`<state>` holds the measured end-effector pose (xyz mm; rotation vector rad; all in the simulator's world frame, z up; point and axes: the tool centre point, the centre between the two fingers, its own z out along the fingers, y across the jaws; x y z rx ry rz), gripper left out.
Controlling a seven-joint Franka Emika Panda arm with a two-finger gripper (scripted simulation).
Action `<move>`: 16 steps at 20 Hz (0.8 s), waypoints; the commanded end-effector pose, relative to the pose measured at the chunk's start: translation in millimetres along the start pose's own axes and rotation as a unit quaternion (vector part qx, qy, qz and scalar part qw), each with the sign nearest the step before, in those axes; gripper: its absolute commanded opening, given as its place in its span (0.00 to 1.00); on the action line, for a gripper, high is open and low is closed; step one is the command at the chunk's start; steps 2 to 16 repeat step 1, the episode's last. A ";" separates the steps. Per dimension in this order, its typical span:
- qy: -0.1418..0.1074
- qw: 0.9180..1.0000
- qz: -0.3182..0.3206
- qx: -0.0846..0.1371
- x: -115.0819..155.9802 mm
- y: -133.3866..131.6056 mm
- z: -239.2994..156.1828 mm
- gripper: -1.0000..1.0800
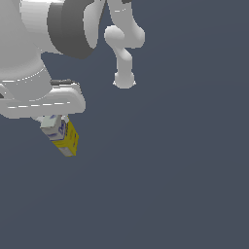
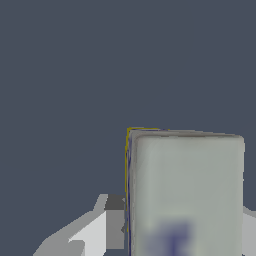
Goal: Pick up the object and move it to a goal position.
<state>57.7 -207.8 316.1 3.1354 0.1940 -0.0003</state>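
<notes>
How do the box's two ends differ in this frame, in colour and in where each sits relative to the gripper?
The box has a pale grey-white end with bluish print, tucked up under the gripper; its yellow end hangs below, clear of the gripper and tilted toward the exterior view's right. In the wrist view the pale end fills the near field, while only a thin yellow edge of the far end shows. Both ends belong to one oblong carton, apparently held between the fingers.

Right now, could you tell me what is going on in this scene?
The Panda arm's pincer has the small box clamped by its pale grey-white end, with the yellow end hanging down at a tilt. In the wrist view the box's pale end fills the space beside one finger. No goal marker shows in either view, so progress toward it cannot be judged.
</notes>
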 end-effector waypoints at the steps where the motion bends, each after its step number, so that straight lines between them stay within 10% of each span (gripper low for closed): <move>1: 0.000 1.000 0.000 0.000 0.7 0.5 -0.7 0.00; 16: 0.000 1.000 0.000 0.000 0.7 0.5 -0.7 0.00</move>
